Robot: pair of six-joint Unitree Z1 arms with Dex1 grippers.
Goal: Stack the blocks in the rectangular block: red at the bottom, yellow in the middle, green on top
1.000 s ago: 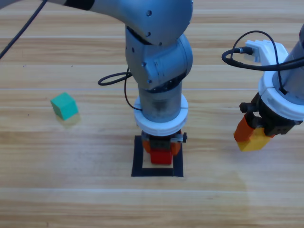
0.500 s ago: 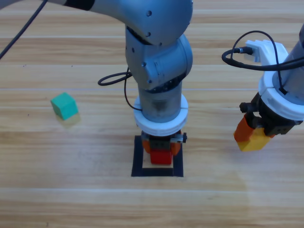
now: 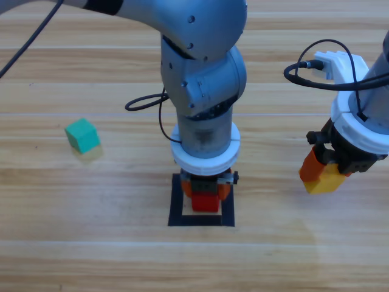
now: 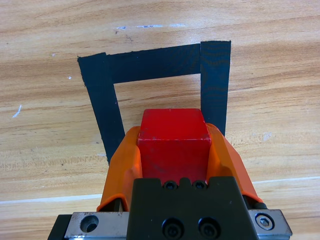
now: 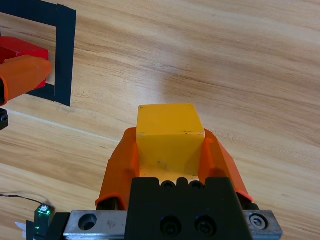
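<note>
Red (image 3: 206,201) sits squeezed between the 2 orange jaws of the left gripper (image 3: 206,193), which points down into the rectangular block (image 3: 176,201). I think the arm holds the cube there because red has to go at the bottom, so it must land inside the black tape first. From the left wrist view, the bare wood in the middle of the tape square lies just ahead of the cube, with nothing else in it. I cannot tell if the cube touches the table yet.

Off to the side, the right gripper (image 3: 323,176) waits well apart from the tape square. Its jaws are clamped on yellow (image 3: 328,179), likely so it is ready to go next.

Green (image 3: 82,135) rests alone on the table (image 3: 91,255), far out on the other side of the left gripper.
</note>
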